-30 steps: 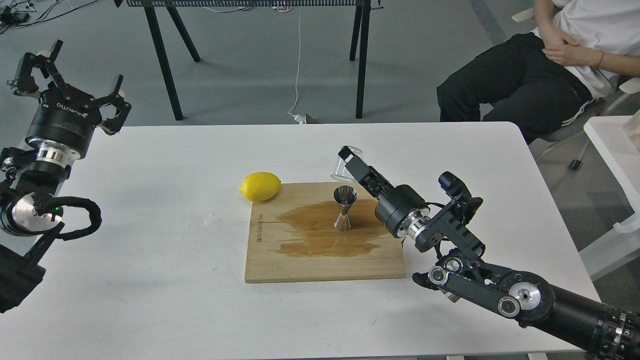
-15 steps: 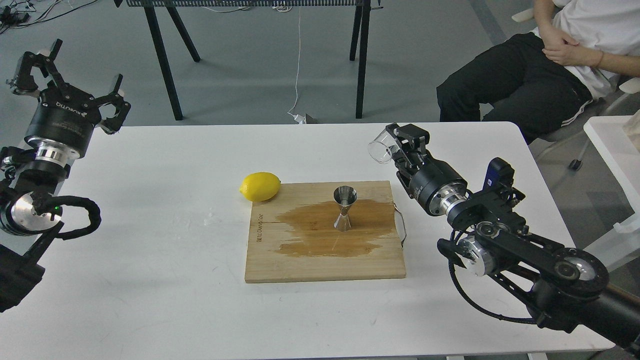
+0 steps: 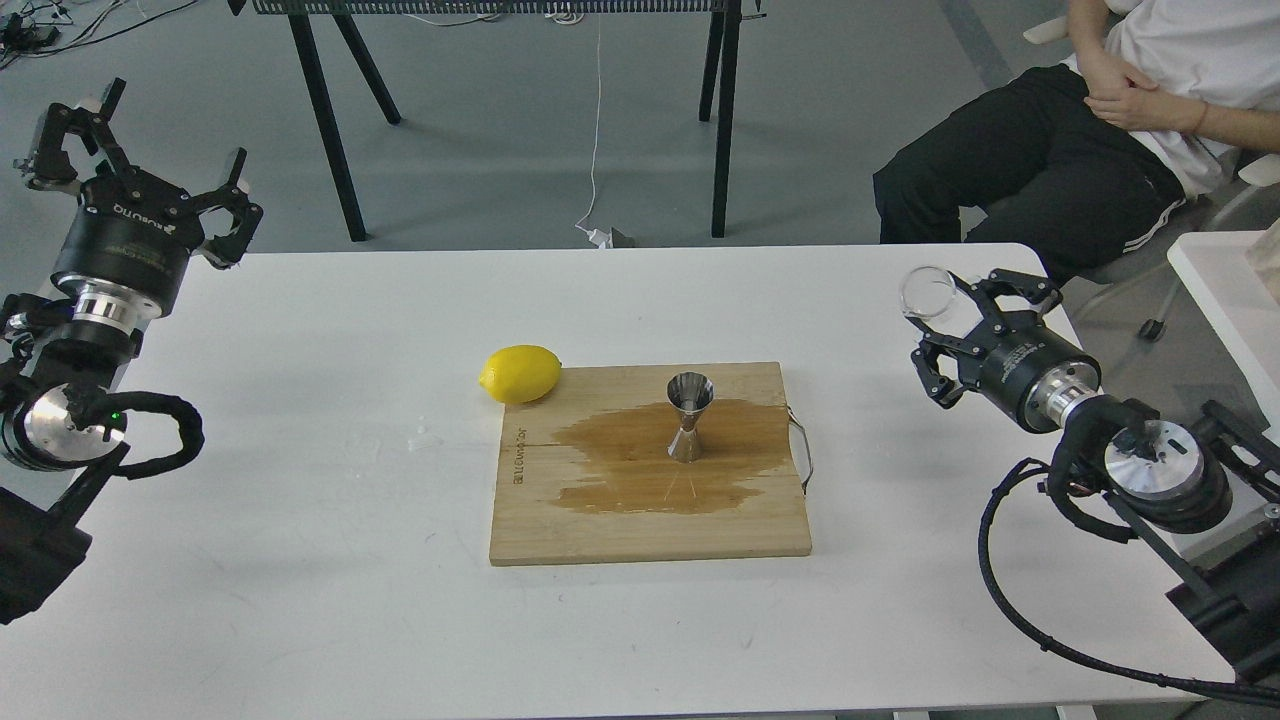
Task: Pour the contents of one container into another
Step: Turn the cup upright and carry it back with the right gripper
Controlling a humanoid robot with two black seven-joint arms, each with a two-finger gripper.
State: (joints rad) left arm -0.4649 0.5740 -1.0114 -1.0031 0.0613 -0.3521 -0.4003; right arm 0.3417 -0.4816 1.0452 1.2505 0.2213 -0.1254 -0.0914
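- The small clear glass cup [image 3: 928,291] is being held above the white table [image 3: 300,560] near its far right edge, well apart from the wooden board [image 3: 600,530].
- The right gripper [image 3: 958,335] is holding the cup in its fingers, well clear of the table.
- The steel jigger [image 3: 690,417] is standing upright on the board, toward the board's far right part, in the middle of a dark wet stain [image 3: 620,470] that is spreading across the wood.
- A thin wire handle [image 3: 803,455] is sticking out from the board's right edge.
- A yellow lemon [image 3: 520,373] is resting on the table, touching the board's far left corner.
- The left gripper [image 3: 140,150] is hanging off the table's far left corner, its fingers wide apart and holding nothing.
- 1 person [image 3: 1100,110] in a white shirt and black trousers is sitting beyond the table's far right corner.
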